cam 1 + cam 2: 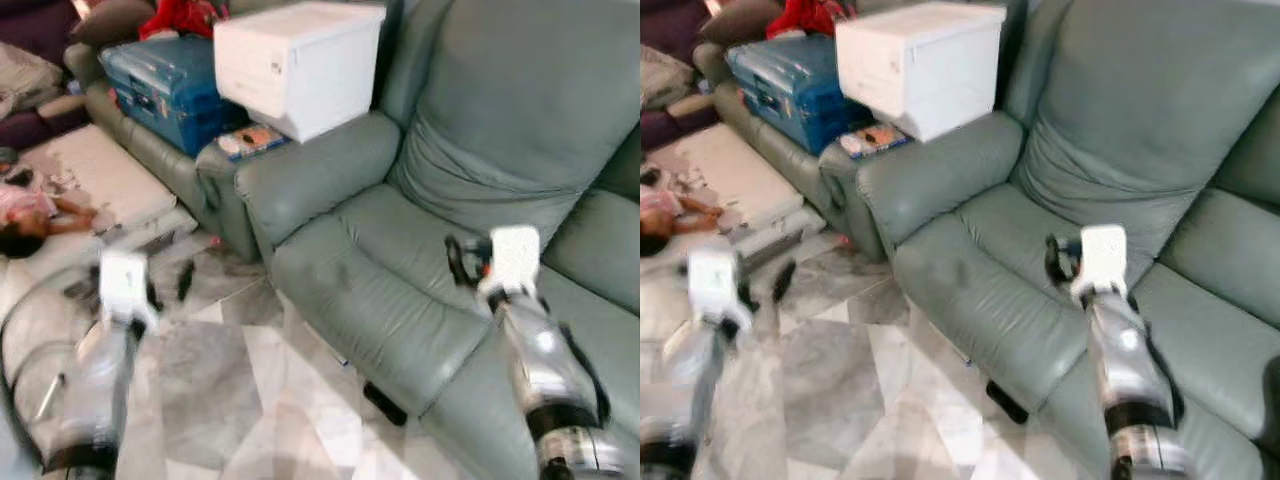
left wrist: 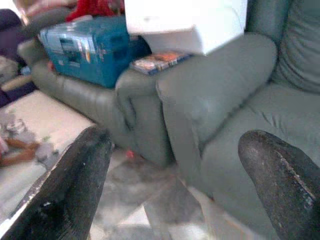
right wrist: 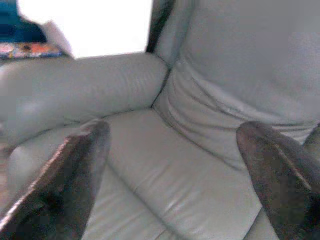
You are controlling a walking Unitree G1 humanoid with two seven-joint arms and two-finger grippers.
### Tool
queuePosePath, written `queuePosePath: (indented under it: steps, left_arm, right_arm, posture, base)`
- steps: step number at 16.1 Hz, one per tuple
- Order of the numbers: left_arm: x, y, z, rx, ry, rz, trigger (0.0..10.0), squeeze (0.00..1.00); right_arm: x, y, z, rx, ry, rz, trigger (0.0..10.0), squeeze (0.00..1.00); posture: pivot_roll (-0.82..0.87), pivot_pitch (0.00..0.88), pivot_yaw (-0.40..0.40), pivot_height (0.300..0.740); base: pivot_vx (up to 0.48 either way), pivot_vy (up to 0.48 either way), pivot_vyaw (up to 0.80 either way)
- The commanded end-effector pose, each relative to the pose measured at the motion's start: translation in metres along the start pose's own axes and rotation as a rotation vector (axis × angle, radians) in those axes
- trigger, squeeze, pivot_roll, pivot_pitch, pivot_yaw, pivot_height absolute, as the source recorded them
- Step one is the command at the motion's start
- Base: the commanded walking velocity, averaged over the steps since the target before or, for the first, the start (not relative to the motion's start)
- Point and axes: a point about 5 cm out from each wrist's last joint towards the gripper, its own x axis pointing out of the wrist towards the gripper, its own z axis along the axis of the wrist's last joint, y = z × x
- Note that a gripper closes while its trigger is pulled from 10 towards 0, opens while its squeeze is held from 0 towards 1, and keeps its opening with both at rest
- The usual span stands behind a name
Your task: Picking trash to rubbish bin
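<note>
My left gripper (image 1: 168, 285) hangs open over the marble floor (image 1: 230, 390), beside the sofa's armrest (image 1: 320, 165); its fingers (image 2: 75, 170) stand wide apart with nothing between them. Over the grey-green sofa seat (image 1: 370, 280), my right gripper (image 1: 462, 262) is also open and empty, its fingers (image 3: 75, 170) spread. A small red scrap (image 2: 131, 153) lies on the floor at the foot of the armrest. A dark flat object (image 1: 385, 403) lies on the floor under the seat's front edge; I cannot tell what it is.
A white box (image 1: 295, 65) rests on the armrest beside a magazine (image 1: 250, 140), with a blue case (image 1: 165, 85) on the neighbouring sofa. A small child and a white mat (image 1: 105, 175) lie on the floor at left. Curved tubing (image 1: 25, 330) is near my left arm.
</note>
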Motion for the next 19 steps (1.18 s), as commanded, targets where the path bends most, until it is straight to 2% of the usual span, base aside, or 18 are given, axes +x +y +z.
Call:
queuePosePath:
  steps: [1,2,4,5,6,7,10,12,13,17,19]
  left_arm:
    - [-0.013,-0.013,0.011,0.011,-0.047,-0.045,10.0,0.0]
    - [-0.033,-0.025,0.006,-0.009,-0.035,-0.059,10.0,0.0]
    - [-0.051,-0.036,0.001,-0.024,-0.018,-0.057,10.0,0.0]
    - [-0.056,-0.039,0.0,-0.035,-0.007,-0.056,10.0,0.0]
    - [-0.067,-0.046,-0.002,-0.016,0.03,-0.061,10.0,0.0]
    - [-0.065,-0.048,-0.002,-0.021,0.055,-0.052,10.0,0.0]
    - [-0.056,-0.057,0.016,-0.093,0.064,-0.056,10.0,0.0]
    - [-0.05,-0.061,0.028,-0.124,0.038,-0.055,10.0,0.0]
    - [-0.049,-0.063,0.032,-0.178,0.041,-0.031,10.0,0.0]
    - [-0.043,-0.055,0.035,-0.223,0.048,0.056,10.0,0.0]
    - [-0.042,-0.055,0.034,-0.132,0.071,0.093,10.0,0.0]
  right_arm:
    - [-0.014,0.002,0.003,-0.011,-0.022,-0.015,10.0,0.0]
    - [-0.035,0.002,-0.001,0.007,-0.01,-0.035,10.0,0.0]
    - [-0.057,0.006,-0.008,0.023,0.024,-0.049,10.0,0.0]
    - [-0.063,0.008,-0.009,0.03,0.032,-0.048,10.0,0.0]
    - [-0.078,0.015,-0.006,0.08,0.043,-0.037,10.0,0.0]
    - [-0.079,0.019,-0.004,0.121,0.049,-0.034,10.0,0.0]
    - [-0.077,0.025,0.007,0.138,0.089,-0.027,10.0,0.0]
    - [-0.077,0.025,0.013,0.067,0.079,0.005,10.0,0.0]
    - [-0.078,0.023,0.018,0.057,0.08,0.004,10.0,0.0]
    - [-0.07,0.022,0.025,0.043,0.079,0.003,10.0,0.0]
    - [-0.066,0.022,0.028,0.056,0.073,0.008,10.0,0.0]
  posture:
    - [0.06,0.0,0.052,0.74]
    - [0.07,0.0,0.05,0.74]
    - [0.07,0.0,0.047,0.74]
    - [0.07,0.0,0.047,0.74]
    - [0.06,0.0,0.045,0.74]
    - [0.06,0.0,0.043,0.74]
    - [0.06,0.0,0.033,0.74]
    - [0.05,0.0,0.028,0.74]
    - [0.05,0.0,0.026,0.74]
    - [0.06,0.0,0.024,0.74]
    - [0.06,0.0,0.023,0.74]
  base:
    - [0.0,0.0,0.0]
    - [0.0,0.0,0.0]
    - [0.0,0.0,0.0]
    - [0.0,0.0,0.0]
    - [0.0,0.0,0.0]
    - [0.0,0.0,0.0]
    - [0.0,0.0,0.0]
    - [0.0,0.0,0.21]
    - [0.0,0.0,0.8]
    - [0.0,0.0,0.8]
    - [0.0,0.0,0.8]
